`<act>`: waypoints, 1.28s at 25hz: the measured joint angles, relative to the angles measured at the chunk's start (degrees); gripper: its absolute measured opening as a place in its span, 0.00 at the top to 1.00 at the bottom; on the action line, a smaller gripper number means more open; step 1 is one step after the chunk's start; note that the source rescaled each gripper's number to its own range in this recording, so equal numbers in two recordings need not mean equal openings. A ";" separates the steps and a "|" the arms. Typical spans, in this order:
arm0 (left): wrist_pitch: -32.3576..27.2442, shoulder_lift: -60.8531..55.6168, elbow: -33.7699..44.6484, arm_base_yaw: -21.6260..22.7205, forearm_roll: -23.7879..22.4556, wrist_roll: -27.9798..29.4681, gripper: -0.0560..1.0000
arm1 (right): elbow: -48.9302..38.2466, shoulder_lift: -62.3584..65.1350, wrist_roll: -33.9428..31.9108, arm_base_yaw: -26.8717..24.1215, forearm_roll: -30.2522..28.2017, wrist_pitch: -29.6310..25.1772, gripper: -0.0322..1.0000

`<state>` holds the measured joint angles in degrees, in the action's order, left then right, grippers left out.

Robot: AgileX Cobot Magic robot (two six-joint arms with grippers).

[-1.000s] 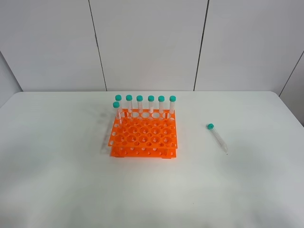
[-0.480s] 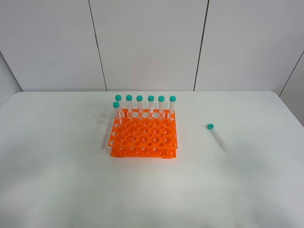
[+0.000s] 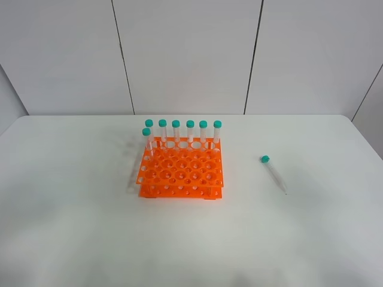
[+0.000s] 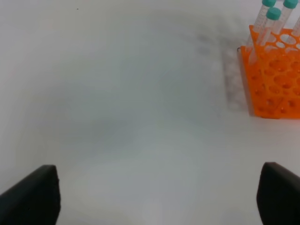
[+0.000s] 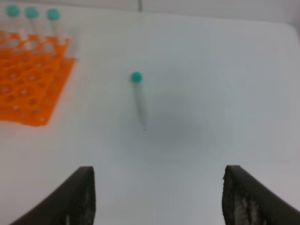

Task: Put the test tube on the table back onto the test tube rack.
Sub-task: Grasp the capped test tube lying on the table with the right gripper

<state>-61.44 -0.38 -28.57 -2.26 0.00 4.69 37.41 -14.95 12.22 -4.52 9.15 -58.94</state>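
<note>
The test tube (image 3: 273, 173), clear with a teal cap, lies flat on the white table (image 3: 72, 209), to the right of the orange test tube rack (image 3: 181, 172). Its cap points to the back. Several identical tubes (image 3: 190, 130) stand upright along the rack's back row and back left. Neither gripper shows in the exterior high view. In the right wrist view my right gripper (image 5: 159, 199) is open and empty, a good way short of the tube (image 5: 139, 101), with the rack (image 5: 28, 84) off to one side. My left gripper (image 4: 154, 201) is open and empty over bare table, apart from the rack (image 4: 276, 79).
The table has rounded far corners and a grey panelled wall (image 3: 185, 54) behind it. Nothing else stands on the tabletop besides the rack and the loose tube.
</note>
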 joint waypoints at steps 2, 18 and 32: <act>0.00 0.00 0.00 0.00 0.00 0.00 0.00 | 3.51 -7.64 3.77 0.00 2.96 0.23 0.36; 0.00 0.00 0.00 0.00 0.00 0.00 0.00 | 24.23 -63.93 17.75 2.15 10.64 7.48 0.36; 0.00 0.00 0.00 0.00 0.00 0.00 0.00 | 35.46 -96.25 -5.58 11.67 -6.83 9.45 0.36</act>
<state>-61.44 -0.38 -28.57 -2.26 0.00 4.69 72.87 -111.20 6.63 7.15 2.32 -49.49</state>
